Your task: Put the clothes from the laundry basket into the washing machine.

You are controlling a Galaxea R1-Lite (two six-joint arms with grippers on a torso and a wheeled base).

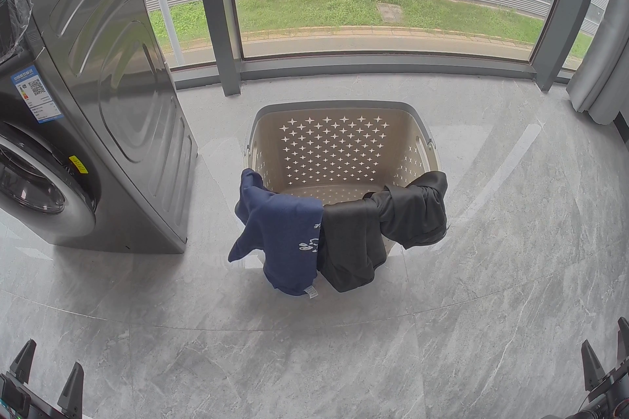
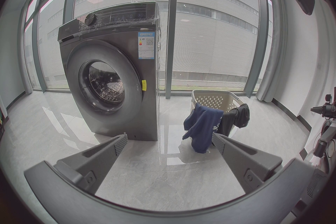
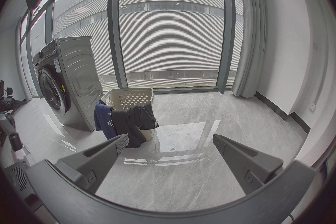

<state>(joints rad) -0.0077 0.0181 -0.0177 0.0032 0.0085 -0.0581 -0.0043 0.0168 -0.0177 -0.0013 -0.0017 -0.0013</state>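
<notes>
While two garments hang over the near rim of the laundry basket (image 1: 334, 145), the left gripper (image 2: 169, 139) and right gripper (image 3: 168, 139) stand empty with fingers apart, well short of it across open floor (image 1: 327, 348). The navy garment (image 1: 282, 237) lies toward the left arm, the black garment (image 1: 367, 230) toward the right, each draping downward. The washing machine (image 1: 111, 112) stands left of the basket, its door apparently shut.

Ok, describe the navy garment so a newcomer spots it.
Beside the washing machine stands a beige laundry basket. Clothes hang over its near rim; the navy garment, with white print, hangs nearer the machine than the plain black clothing.
</notes>
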